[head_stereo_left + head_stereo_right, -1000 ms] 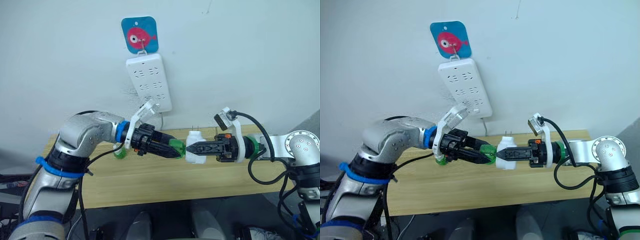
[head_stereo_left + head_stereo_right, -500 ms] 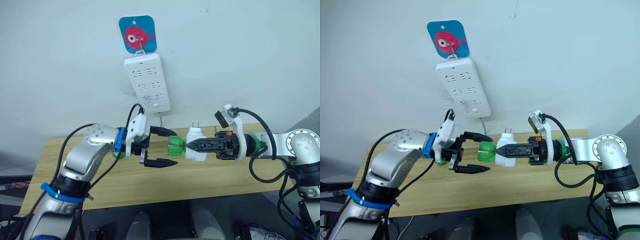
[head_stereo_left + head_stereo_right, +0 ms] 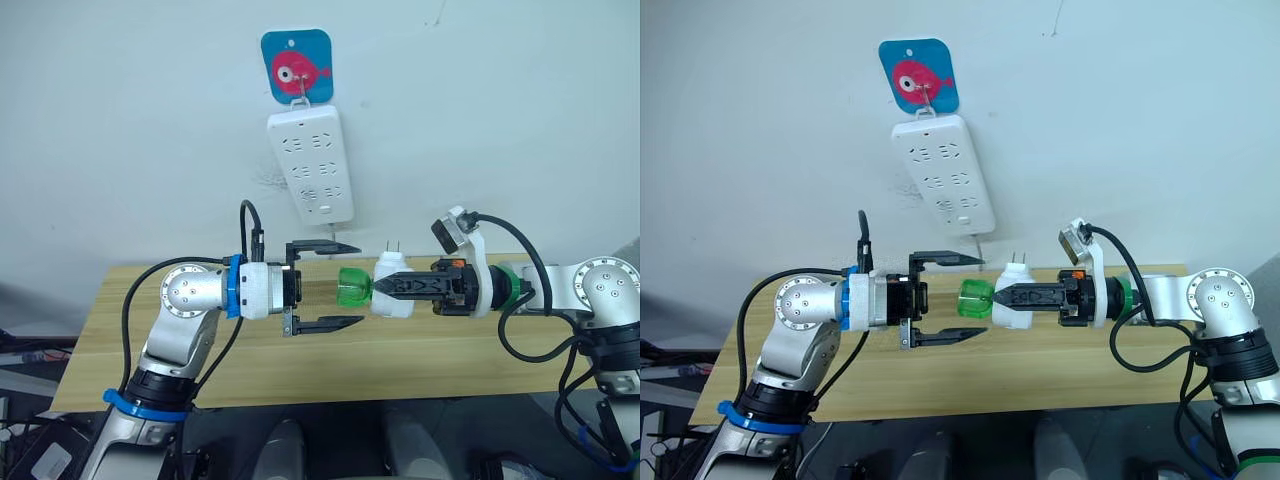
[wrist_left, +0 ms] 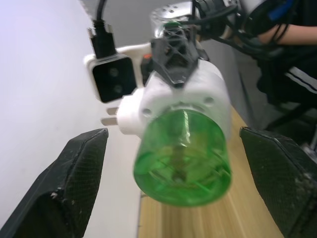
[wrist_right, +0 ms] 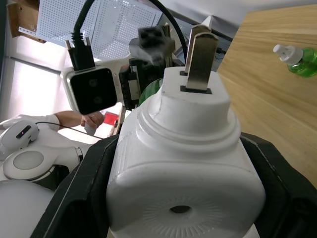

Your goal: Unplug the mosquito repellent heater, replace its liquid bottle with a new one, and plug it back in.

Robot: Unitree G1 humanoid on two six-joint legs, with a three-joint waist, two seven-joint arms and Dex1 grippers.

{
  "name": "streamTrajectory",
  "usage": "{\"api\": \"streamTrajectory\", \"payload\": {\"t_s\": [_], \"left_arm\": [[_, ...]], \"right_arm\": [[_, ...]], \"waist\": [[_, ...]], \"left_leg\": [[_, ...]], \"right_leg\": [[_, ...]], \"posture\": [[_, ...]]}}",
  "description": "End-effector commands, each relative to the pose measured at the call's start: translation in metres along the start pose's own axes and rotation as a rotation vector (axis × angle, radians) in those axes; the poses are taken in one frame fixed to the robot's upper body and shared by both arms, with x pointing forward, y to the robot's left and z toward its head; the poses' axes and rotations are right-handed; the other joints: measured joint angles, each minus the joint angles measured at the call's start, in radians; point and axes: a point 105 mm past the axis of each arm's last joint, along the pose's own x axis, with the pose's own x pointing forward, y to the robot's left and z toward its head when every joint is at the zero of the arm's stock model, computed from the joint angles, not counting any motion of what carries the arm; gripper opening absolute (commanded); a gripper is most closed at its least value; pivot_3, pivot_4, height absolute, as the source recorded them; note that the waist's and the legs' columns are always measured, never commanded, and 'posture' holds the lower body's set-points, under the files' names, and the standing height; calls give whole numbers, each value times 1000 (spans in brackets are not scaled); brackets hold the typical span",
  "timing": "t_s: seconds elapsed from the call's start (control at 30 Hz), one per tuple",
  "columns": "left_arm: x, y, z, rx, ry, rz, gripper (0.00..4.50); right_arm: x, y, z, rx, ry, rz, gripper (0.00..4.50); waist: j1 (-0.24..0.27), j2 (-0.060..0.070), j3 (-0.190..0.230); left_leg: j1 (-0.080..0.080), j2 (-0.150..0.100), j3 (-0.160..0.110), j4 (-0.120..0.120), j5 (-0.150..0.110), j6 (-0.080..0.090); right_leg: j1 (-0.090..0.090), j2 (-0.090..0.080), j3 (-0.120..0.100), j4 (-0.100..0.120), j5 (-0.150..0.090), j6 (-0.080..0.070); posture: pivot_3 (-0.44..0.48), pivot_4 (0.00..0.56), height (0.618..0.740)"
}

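two grippers meet over the wooden table (image 3: pixel 420 355) in front of us. our right gripper (image 3: pixel 385 287) is closed on the white heater (image 3: pixel 392 285), which it holds in the air above the table, below the power strip (image 3: pixel 312 164) that hangs on the wall under a blue fish hook (image 3: pixel 297 66). the heater's two prongs (image 3: pixel 392 246) point up and are plugged into nothing, well apart from the strip. a green bottle (image 3: pixel 353 286) sits in the heater's end and points sideways toward our left gripper (image 3: pixel 345 285). that gripper is wide open and holds nothing: one black finger lies above the bottle and the other below it, neither touching. from the left wrist, we see the bottle's round green base (image 4: pixel 184 159) facing us between the two finger pads (image 4: pixel 79 178), with clear gaps on both sides. from the right wrist, the heater's white body (image 5: pixel 183 163) sits gripped between our own fingers, prongs (image 5: pixel 199 58) standing up from its top and a small round hole (image 5: pixel 180 209) in the face toward the camera. a second green bottle (image 5: pixel 299 59) with a white tip lies on the table (image 5: pixel 267 94) farther off, well apart from the heater.
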Motion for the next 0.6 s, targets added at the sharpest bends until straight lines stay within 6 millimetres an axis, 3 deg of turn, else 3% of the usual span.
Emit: {"api": "streamTrajectory", "payload": {"t_s": [0.03, 0.13, 0.3, 0.37, 0.43, 0.5, 0.6], "left_arm": [[-1, -3, -5, 16, 17, -24, 3275], [3, 6, -2, 31, -4, 7, 2349], [7, 14, 11, 3, -30, -20, 2255], [6, 14, 5, -121, 46, -59, 2255], [4, 21, -7, -487, 139, -65, 2255], [0, 22, -6, -820, 186, -122, 2255], [-4, 33, 10, -1086, 117, -162, 2255]], "right_arm": [[0, 16, 7, -47, -14, 51, 3072], [0, 16, 7, -49, -15, 49, 3072], [-1, 15, 5, -52, -14, 37, 3070], [-2, 14, 5, -60, -9, 27, 3070], [-2, 12, 2, -74, 14, 14, 3070], [-2, 12, -2, -81, 35, 11, 3069], [-2, 12, -6, -89, 59, 14, 3069]], "waist": [[0, 0, 0], [-1, 0, 0], [-3, 0, 0], [-7, 0, 0], [-8, 0, 0], [-10, 0, 0], [-24, 0, 0]], "left_leg": [[0, 0, 0, 0, 0, 0], [0, 0, 0, 0, 0, 0], [0, 0, 0, 0, 0, 0], [0, 0, -1, 0, 0, 0], [0, 0, -1, 0, 0, 0], [-1, 0, -4, 1, 0, 0], [0, -1, -3, 1, 0, 1]], "right_leg": [[0, 0, 0, 0, 0, 0], [0, 0, 0, 0, 0, 0], [0, 0, 0, 0, 0, 0], [0, 0, -1, 0, 0, 0], [0, 0, -1, 0, 0, 0], [0, 0, -3, 1, 0, 0], [0, 0, -3, 1, 0, 0]], "posture": [[-141, 183, 734], [-145, 182, 734], [-144, 183, 734], [-138, 182, 734], [-129, 181, 734], [-128, 182, 734], [-128, 183, 734]]}}
